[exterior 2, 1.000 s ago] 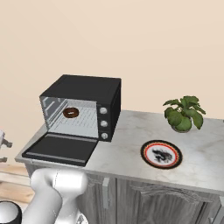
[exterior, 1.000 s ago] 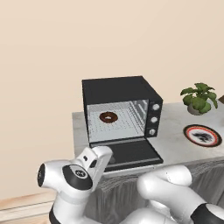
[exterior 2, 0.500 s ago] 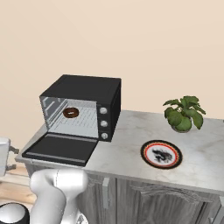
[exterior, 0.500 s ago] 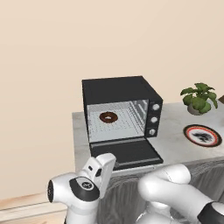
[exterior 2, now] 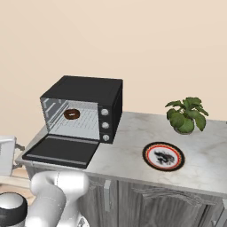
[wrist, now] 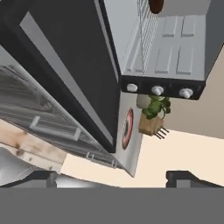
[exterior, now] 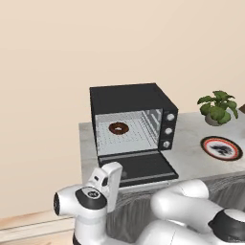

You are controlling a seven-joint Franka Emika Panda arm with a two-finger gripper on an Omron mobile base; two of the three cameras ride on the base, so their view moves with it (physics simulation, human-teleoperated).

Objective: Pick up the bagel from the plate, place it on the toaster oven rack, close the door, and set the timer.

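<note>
Bagel (exterior: 118, 128), the small dark brown bread ring, already sits on the flat silver wire rack (exterior: 131, 136) inside the black box-shaped toaster oven (exterior: 130, 98); next job by my read is the door. Left base view: the black rectangular door panel (exterior: 143, 169) lies flat open at the front edge of the grey marble counter (exterior: 191, 155). Your arm's hand sits low, in front of and below that edge, left of the door. Risk: come up from there and you clip the counter lip or the door's underside instead of lifting it cleanly.

Right base view: the round white plate with red-orange rim (exterior 2: 163, 156) is empty, mid-counter, well apart from the oven; the green potted plant (exterior 2: 186, 114) stands near the back edge. Neither is in your path. A hard slam could jolt the bagel (exterior 2: 72, 114) off the rack.

Hand view: gripper (wrist: 113, 177) fingertips spread wide, nothing between them. The camera is rolled, looking sideways past the door toward the three small silver knobs (wrist: 157, 90). Risk: rolled framing makes it easy to misjudge which knob is the timer; I can't tell from here.
</note>
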